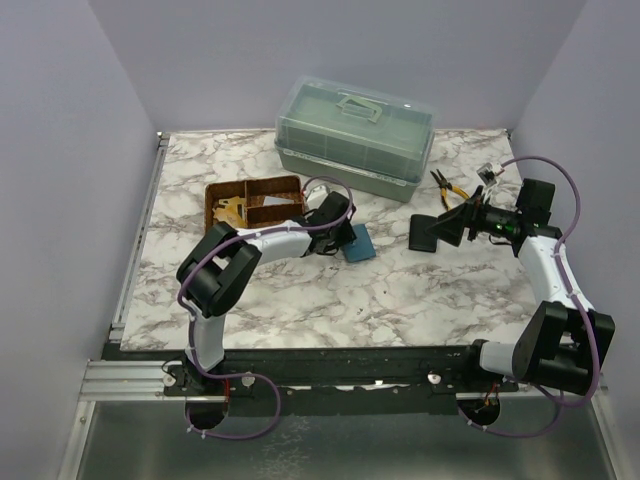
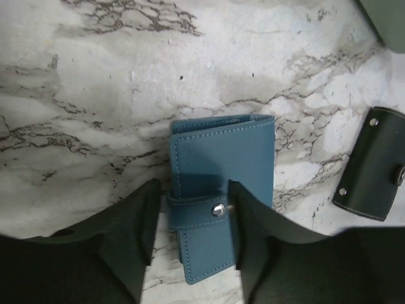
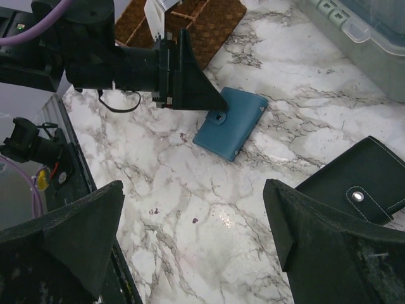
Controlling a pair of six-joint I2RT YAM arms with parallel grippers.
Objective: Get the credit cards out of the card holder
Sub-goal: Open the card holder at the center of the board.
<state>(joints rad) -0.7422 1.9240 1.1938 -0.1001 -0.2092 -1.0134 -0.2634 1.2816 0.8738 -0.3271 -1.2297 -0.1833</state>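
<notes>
The card holder [image 1: 360, 246] is a small teal-blue wallet lying flat on the marble table, folded shut with its strap snapped [image 2: 218, 209]. No credit cards show; they are hidden. My left gripper [image 2: 193, 190] is down over the strap end of the card holder [image 2: 221, 152]. Its jaws are open and straddle the strap: the right finger [image 2: 253, 228] is against the snap and the left finger [image 2: 136, 221] is just off the wallet's edge. My right gripper [image 3: 193, 221] hangs wide open above bare marble, to the right of the card holder [image 3: 231, 123], holding nothing.
A black wallet [image 3: 361, 183] with a snap tab lies right of the blue one, under my right gripper [image 1: 432, 230]. A brown divided tray [image 1: 255, 200] with pale tan pieces stands behind the left arm. Behind are a green toolbox [image 1: 355, 135] and yellow-handled pliers [image 1: 450, 188].
</notes>
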